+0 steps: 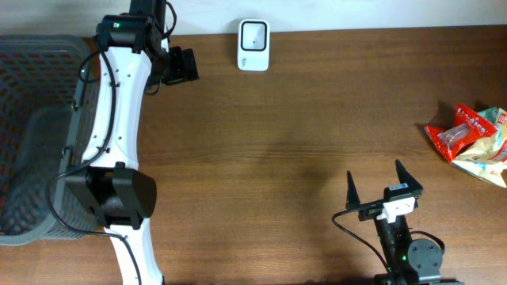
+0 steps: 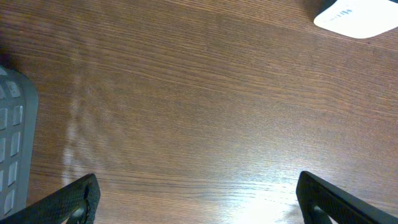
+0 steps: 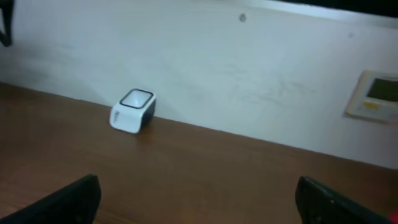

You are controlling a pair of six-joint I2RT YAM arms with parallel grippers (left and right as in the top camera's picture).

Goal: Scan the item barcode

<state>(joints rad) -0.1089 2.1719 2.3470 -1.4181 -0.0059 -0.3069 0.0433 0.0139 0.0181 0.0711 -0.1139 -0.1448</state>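
Lying far right, snack packet (image 1: 473, 142), well apart from right tool (image 1: 374, 169)

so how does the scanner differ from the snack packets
The scanner is white, the snack packets mostly red. The scanner is a rounded box at the far edge of the table; the snack packets are a crinkled heap at its right edge. Both rest on it, unheld.

Wood-grain table (image 1: 277, 119), smooth white plastic scanner (image 1: 253, 45)
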